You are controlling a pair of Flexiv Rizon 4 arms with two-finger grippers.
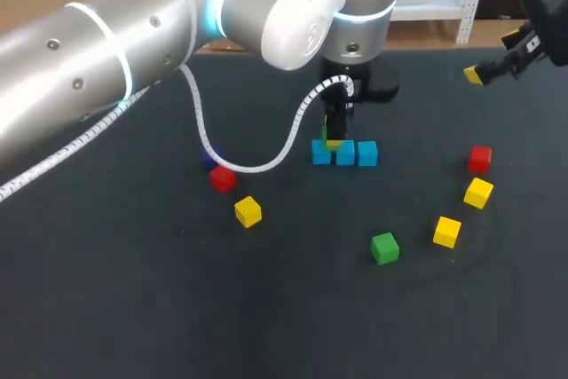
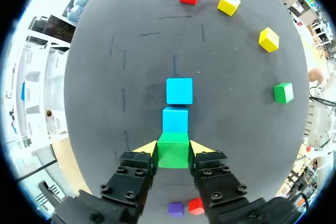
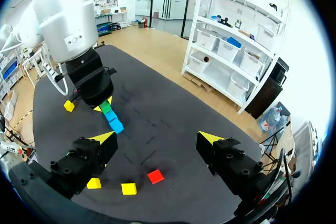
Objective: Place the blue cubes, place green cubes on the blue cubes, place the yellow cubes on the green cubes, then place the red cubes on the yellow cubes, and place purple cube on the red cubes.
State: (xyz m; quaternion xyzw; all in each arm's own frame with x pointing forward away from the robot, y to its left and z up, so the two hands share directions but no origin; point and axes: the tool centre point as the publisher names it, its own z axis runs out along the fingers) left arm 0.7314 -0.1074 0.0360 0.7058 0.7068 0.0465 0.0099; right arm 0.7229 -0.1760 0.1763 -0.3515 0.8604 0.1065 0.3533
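Note:
Three blue cubes (image 1: 344,153) lie in a row on the dark table. My left gripper (image 1: 335,135) is shut on a green cube (image 2: 173,150), its yellow fingertips (image 2: 148,147) pressing it from both sides. The green cube is over the row's nearest end, hiding that cube; two blue cubes (image 2: 177,106) show ahead of it. I cannot tell if it rests on the blue one. My right gripper (image 3: 156,139) hangs open and empty at the far right (image 1: 484,73), high over the table. It sees the left gripper (image 3: 94,85) and the green cube (image 3: 106,107).
Loose cubes: a green cube (image 1: 384,248), yellow cubes (image 1: 446,232) (image 1: 478,193) and a red cube (image 1: 480,159) at the right; a red cube (image 1: 222,178), a purple cube (image 1: 209,159) and a yellow cube (image 1: 248,211) left of the row. The left arm's white cable (image 1: 266,161) droops there.

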